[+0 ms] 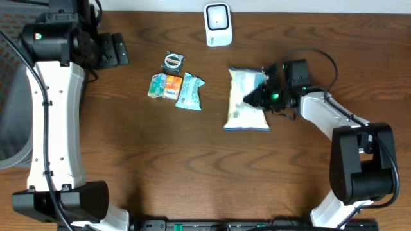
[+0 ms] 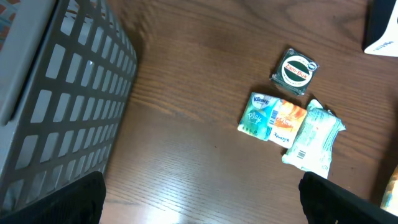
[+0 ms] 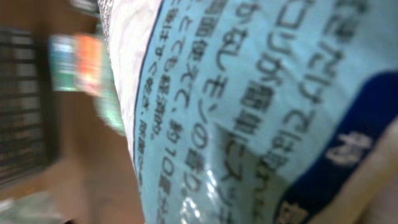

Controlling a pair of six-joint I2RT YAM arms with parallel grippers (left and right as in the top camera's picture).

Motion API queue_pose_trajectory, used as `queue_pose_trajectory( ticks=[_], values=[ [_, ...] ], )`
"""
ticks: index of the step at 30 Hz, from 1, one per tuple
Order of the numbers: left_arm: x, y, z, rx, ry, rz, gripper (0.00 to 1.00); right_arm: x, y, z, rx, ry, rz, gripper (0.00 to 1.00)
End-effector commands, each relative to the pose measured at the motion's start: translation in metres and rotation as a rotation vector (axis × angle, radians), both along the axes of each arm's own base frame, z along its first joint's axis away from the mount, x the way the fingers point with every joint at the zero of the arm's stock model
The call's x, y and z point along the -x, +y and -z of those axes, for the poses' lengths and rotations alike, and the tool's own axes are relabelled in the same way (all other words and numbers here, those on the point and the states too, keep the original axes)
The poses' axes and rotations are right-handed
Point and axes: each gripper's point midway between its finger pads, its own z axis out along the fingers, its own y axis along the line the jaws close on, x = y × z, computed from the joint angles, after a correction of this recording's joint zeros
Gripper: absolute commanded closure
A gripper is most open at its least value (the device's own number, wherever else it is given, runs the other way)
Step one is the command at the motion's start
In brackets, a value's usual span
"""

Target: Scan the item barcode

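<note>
The item, a pale blue bag [image 1: 244, 101] with Japanese print, lies right of the table's middle. My right gripper [image 1: 260, 96] reaches over its right edge from the right, and its dark fingers are pressed together on the plastic. In the right wrist view the bag [image 3: 249, 106] fills most of the picture, close and blurred, and hides the fingers. No barcode shows on it. The white scanner [image 1: 218, 24] stands at the back edge. My left gripper [image 2: 201, 199] hovers open and empty high over the back left of the table, apart from everything.
A square green pack [image 1: 173, 61], a green and orange tissue pack [image 1: 164, 86] and a teal packet [image 1: 189, 91] lie left of the bag; the left wrist also sees this square pack. A grey mesh basket [image 2: 56, 93] stands off the table's left.
</note>
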Motion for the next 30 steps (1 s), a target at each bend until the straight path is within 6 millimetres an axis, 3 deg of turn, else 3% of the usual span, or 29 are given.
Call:
queue_pose_trajectory(
  ticks=[1, 3, 9, 14, 20, 30],
  values=[
    [0.0, 0.004, 0.003, -0.009, 0.009, -0.02, 0.02, -0.015, 0.034, -0.079, -0.254, -0.16, -0.158, 0.99],
    [0.0, 0.004, 0.003, -0.009, 0.009, -0.02, 0.02, -0.021, 0.042, -0.113, -0.326, -0.229, -0.207, 0.99],
    [0.0, 0.004, 0.003, -0.009, 0.009, -0.02, 0.02, -0.039, 0.058, -0.189, -0.385, -0.435, -0.286, 0.99],
    [0.0, 0.004, 0.003, -0.009, 0.009, -0.02, 0.03, -0.046, 0.066, -0.223, -0.389, -0.539, -0.314, 0.99],
    [0.0, 0.004, 0.003, -0.009, 0.009, -0.02, 0.02, -0.046, 0.077, -0.239, -0.39, -0.65, -0.361, 0.99],
    [0.0, 0.004, 0.003, -0.009, 0.009, -0.02, 0.02, -0.05, 0.079, -0.239, -0.354, -0.712, -0.367, 0.99]
  ],
)
